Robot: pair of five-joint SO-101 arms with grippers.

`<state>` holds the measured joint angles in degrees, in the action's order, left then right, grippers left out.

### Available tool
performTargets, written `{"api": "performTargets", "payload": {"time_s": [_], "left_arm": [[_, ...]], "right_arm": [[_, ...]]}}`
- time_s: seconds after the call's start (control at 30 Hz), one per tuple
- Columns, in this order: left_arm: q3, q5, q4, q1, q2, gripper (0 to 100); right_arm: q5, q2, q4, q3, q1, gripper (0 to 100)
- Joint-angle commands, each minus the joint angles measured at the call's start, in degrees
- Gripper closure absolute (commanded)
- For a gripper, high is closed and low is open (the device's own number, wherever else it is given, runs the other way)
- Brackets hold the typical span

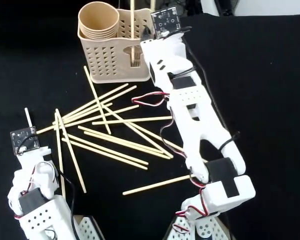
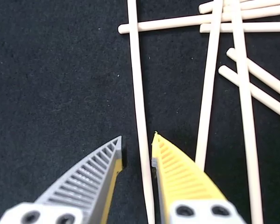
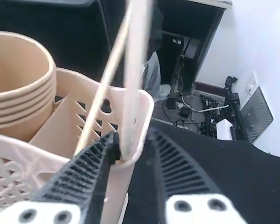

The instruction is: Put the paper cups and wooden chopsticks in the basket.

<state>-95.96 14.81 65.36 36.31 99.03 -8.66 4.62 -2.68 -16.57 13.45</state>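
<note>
right pincer (image 3: 133, 135) at basket (image 1: 107, 62) containing stacked paper cups (image 1: 97, 20), chopsticks (image 1: 132, 25).

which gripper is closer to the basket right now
Right. The right gripper is at the basket's rim; the left gripper is far off, low over the loose chopsticks.

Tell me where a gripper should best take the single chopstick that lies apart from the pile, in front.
I would take the single chopstick near its middle, from straight above, jaws across its length. It lies flat on the table, nothing crosses it, and one end reaches close to the right arm's base.
</note>
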Motion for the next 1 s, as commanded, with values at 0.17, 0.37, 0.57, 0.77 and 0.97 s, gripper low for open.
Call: {"api": "performTargets", "payload": {"time_s": [0.17,0.37,0.57,0.77,0.97], "left_arm": [[0.4,0.5,0.4,0.1,0.4,88],[0.4,0.5,0.4,0.1,0.4,88],[0.4,0.5,0.4,0.1,0.4,88],[0.4,0.5,0.3,0.1,0.4,88],[0.4,0.5,0.3,0.1,0.4,88]], "right_arm": [[-0.4,-1.9,-0.6,0.4,0.5,87.7],[-0.5,-2.2,-0.6,0.7,0.5,87.7],[-3.6,-3.9,-0.8,0.8,0.5,87.7],[-3.7,-14.2,-8.1,0.0,0.9,87.5],[-3.7,-20.1,-11.3,0.2,0.6,87.4]]}}
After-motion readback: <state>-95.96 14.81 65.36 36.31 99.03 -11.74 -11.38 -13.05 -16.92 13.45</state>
